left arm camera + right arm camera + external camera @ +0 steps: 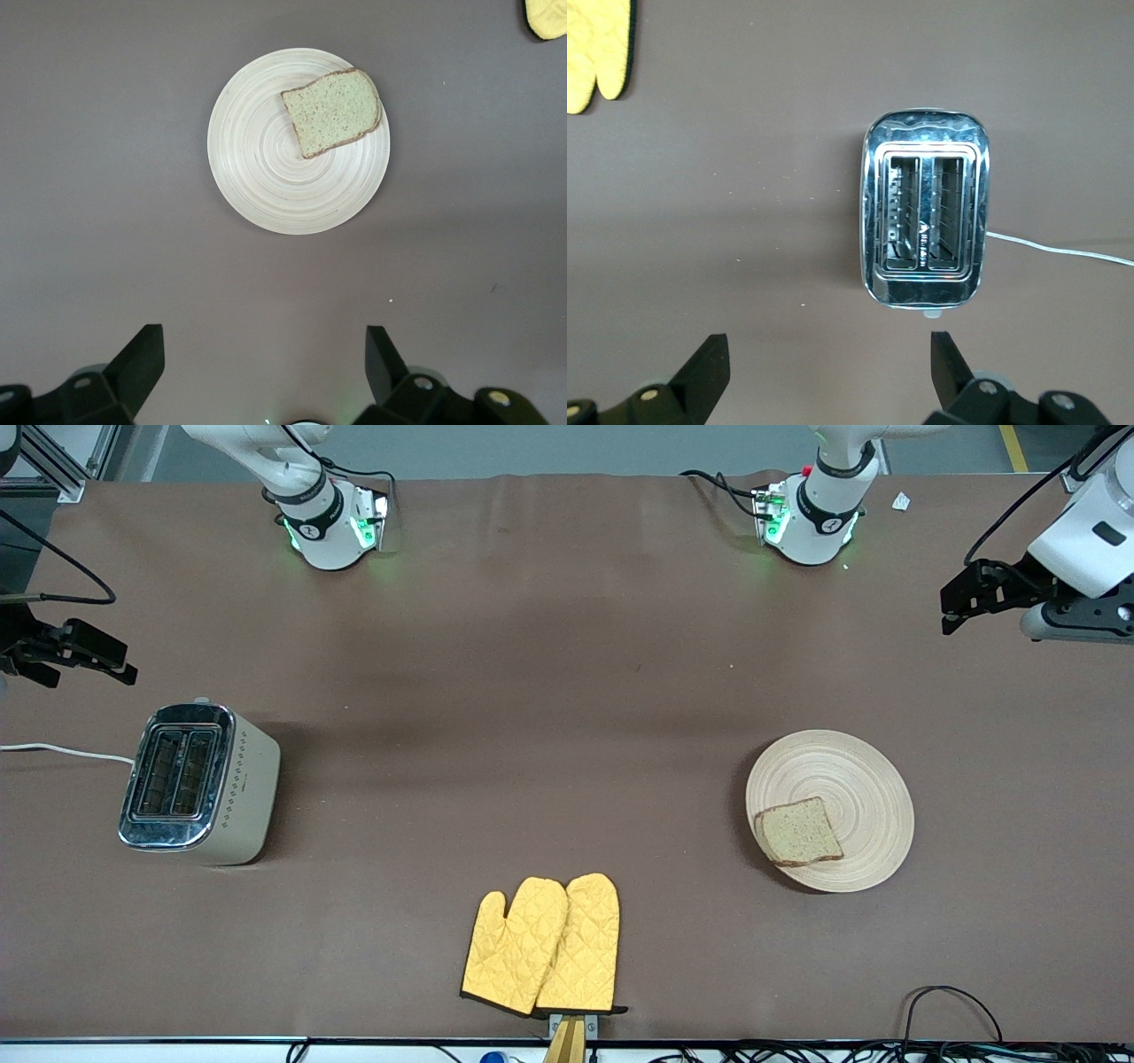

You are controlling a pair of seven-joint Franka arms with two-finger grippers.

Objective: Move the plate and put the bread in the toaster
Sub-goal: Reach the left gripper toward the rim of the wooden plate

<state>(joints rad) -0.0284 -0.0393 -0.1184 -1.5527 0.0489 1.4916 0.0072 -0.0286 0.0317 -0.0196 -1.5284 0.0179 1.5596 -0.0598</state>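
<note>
The light beige plate (859, 779) lies toward the left arm's end of the table. The brown bread slice (799, 833) lies flat on its edge nearest the front camera. In the left wrist view the plate (266, 168) and the bread (334, 111) show whole. My left gripper (950, 609) is open and empty, up over bare table at that end, apart from the plate; its wrist view (264, 350) shows the same. The cream toaster (199, 784) stands at the right arm's end, both slots empty (926, 221). My right gripper (93, 676) is open and empty over bare table by the toaster (828, 354).
Two yellow oven mitts (545, 943) lie at the table's front edge, midway between toaster and plate. The toaster's white cord (62, 751) runs off the right arm's end of the table. Brown table lies between toaster and plate.
</note>
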